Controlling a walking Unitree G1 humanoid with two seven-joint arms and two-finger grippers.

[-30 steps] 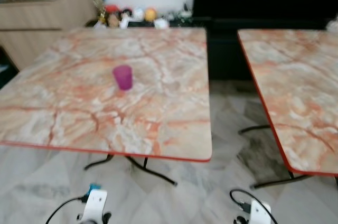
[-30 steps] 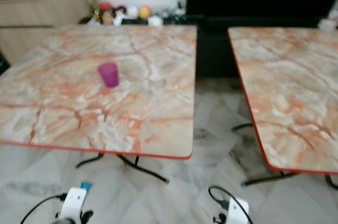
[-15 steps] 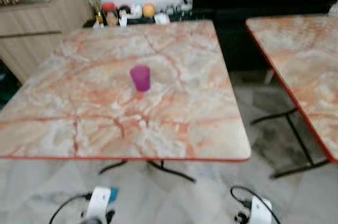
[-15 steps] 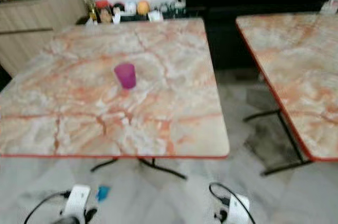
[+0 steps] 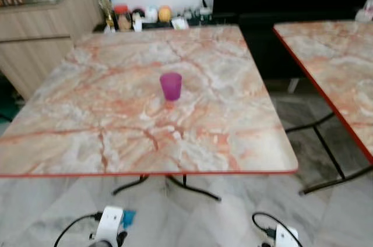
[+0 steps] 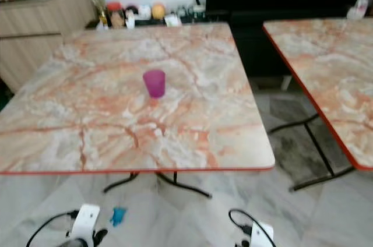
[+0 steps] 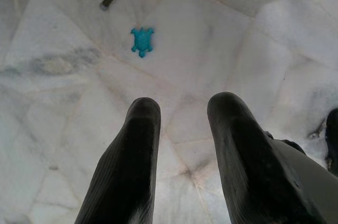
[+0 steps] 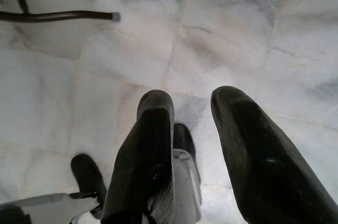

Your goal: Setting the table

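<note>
A purple plastic cup [image 5: 171, 85] stands upright near the middle of a square marble-patterned table [image 5: 87, 136] with a red edge. Both arms hang low in front of the table, their wrists just visible at the bottom of the eye views. My left gripper [image 7: 182, 110] is open over the pale floor, nothing between its fingers. My right gripper [image 8: 195, 102] is also open and holds nothing, pointing down at the floor.
A second marble table [image 5: 344, 60] stands to the right, with a gap of tiled floor between them. A small blue turtle-shaped toy [image 7: 141, 41] lies on the floor by the table's black legs [image 5: 192, 189]. A wooden cabinet [image 5: 41, 31] and small ornaments [image 5: 151, 14] are beyond.
The camera has swung and shifted, so the table with the cup now sits more centred and the right table has slid toward the edge. The cup has not moved on the table.
</note>
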